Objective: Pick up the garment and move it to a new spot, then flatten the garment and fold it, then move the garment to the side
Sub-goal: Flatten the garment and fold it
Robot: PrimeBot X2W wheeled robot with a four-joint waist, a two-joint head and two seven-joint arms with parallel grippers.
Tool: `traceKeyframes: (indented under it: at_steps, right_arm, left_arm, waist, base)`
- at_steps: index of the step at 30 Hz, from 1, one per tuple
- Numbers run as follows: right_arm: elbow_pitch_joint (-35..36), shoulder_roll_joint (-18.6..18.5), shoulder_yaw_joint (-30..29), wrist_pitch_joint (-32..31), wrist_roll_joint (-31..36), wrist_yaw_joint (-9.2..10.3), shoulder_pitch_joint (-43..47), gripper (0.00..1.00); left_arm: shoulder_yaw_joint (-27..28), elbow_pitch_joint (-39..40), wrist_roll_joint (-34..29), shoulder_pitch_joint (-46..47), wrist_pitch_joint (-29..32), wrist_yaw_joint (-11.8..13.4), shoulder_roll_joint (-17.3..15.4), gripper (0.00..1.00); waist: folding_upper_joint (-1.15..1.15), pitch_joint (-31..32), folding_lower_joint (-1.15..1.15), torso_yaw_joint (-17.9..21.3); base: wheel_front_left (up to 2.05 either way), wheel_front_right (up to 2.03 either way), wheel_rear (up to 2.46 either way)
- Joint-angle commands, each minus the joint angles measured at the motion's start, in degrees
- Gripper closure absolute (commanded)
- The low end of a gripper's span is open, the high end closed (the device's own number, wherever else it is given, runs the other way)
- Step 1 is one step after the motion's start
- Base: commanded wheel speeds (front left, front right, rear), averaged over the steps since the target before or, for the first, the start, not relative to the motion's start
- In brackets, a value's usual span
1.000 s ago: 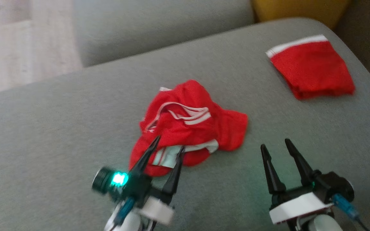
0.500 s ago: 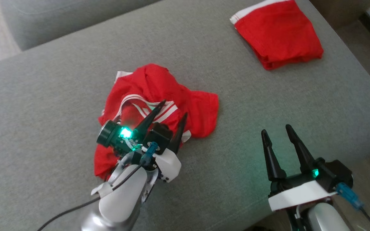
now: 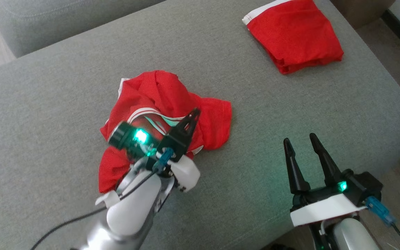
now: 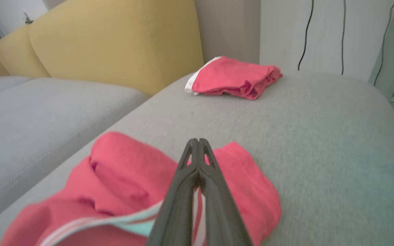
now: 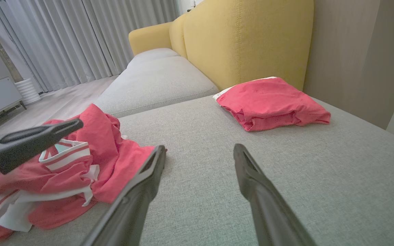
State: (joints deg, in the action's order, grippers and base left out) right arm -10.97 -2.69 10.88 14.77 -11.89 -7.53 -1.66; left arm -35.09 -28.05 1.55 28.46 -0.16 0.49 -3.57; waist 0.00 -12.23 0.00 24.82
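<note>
Left hand (image 3: pixel 195 112) pressed together over crumpled garment (image 3: pixel 161 92); right hand (image 3: pixel 299 138) spread beside it. Folded red piece (image 3: pixel 292 36) lies well apart on sofa (image 3: pixel 290 104).

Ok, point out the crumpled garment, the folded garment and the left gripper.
crumpled garment (image 3: pixel 158 92): head view, on its raised red fold.
folded garment (image 3: pixel 295 38): head view, middle of its top red face.
left gripper (image 4: pixel 198 141): left wrist view, at its closed fingertips.

Garment (image 3: pixel 172 93): near part hidden behind left arm (image 3: pixel 134 208).
</note>
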Motion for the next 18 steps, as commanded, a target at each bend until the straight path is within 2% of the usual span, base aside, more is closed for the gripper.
traceKeyframes:
  at_steps: [1, 5, 8, 9, 10, 17, 18]
  right_arm:
    - [1.7, -0.2, 1.3, 0.2, -0.4, 0.04, -1.4, 0.0]
    - [1.5, -0.2, 1.5, 0.2, -0.5, 0.04, -1.1, 0.0]
    - [1.6, -0.2, 1.0, 0.2, -0.5, 0.04, -0.9, 0.0]
    - [1.6, -0.2, 0.8, 0.2, -0.4, 0.04, -0.8, 0.0]
    - [1.6, -0.2, 0.6, 0.2, -0.3, 0.04, -0.7, 0.0]
    - [1.6, -0.2, 0.1, 0.2, 0.0, 0.04, -0.2, 0.0]
    - [1.6, -0.2, 0.1, 0.2, 0.0, 0.04, -0.2, 0.0]
  left_arm:
    - [1.2, 3.1, 0.3, 3.9, -0.7, -0.5, -0.5, 1.0]
    - [0.7, 5.9, 0.4, 5.7, -0.3, -1.4, -0.7, 1.0]
    - [0.2, 7.4, 0.4, 5.2, 2.9, -1.7, -1.4, 1.0]
    - [0.1, 7.6, 0.7, 4.5, 5.0, -1.8, -1.6, 0.52]
    - [-0.3, 8.1, 0.7, 4.0, 6.9, -2.1, -2.1, 0.0]
    - [-1.6, 14.5, 0.5, -0.7, 19.3, -2.9, -7.1, 0.0]
    - [-1.6, 14.5, 0.5, -0.7, 19.3, -2.9, -7.1, 0.0]
  waist:
    - [0.0, 0.4, 0.0, 0.1]
    - [0.0, 1.1, 0.0, 0.4]
    - [0.0, 1.3, 0.0, 0.1]
    - [0.0, 1.3, 0.0, 0.0]
    - [0.0, 1.3, 0.0, -0.2]
    - [0.0, 1.5, 0.0, -1.1]
    - [0.0, 1.5, 0.0, -1.1]
  base:
    - [0.0, 0.0, 0.0]
    - [0.0, 0.0, 0.0]
    - [0.0, 0.0, 0.0]
    - [0.0, 0.0, 0.0]
    - [0.0, 0.0, 0.0]
    - [0.0, 0.0, 0.0]
    - [0.0, 0.0, 0.0]
